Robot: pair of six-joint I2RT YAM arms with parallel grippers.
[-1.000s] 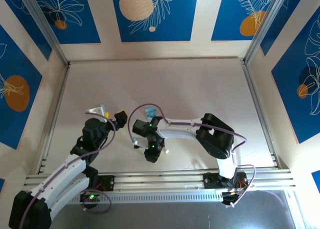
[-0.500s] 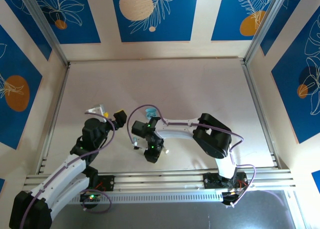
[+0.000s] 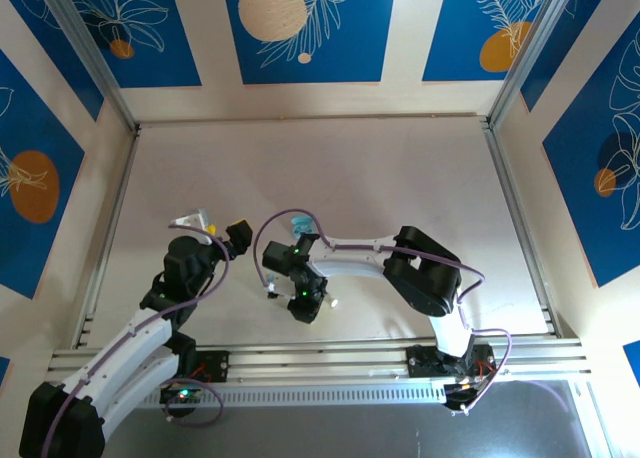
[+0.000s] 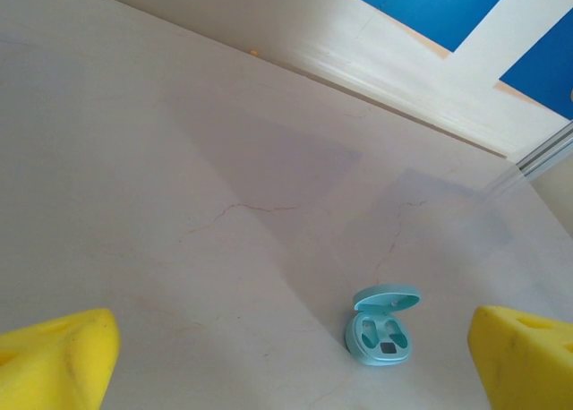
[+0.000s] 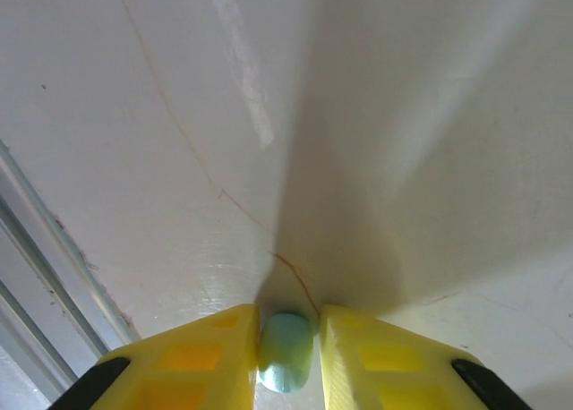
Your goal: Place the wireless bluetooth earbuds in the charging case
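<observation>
- earbud (image 5: 285, 354): sides hidden between right claw (image 5: 286, 325) pads.
- case (image 3: 299, 222): near side hidden behind that claw.
- left claw (image 4: 294, 347): fingers cropped at picture corners.

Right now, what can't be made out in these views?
- Right wrist: whether the right gripper pinches the light blue earbud or just flanks it; contact lines are shadowed.
- Left wrist: the open light blue charging case is too small to judge its pockets.
- Top: white speck beside the right gripper, too small to identify.

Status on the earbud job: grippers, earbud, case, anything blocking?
Left gripper open, empty. Right gripper closing around a light blue earbud on the table. Charging case on table, lid open; nothing seen beside it.
</observation>
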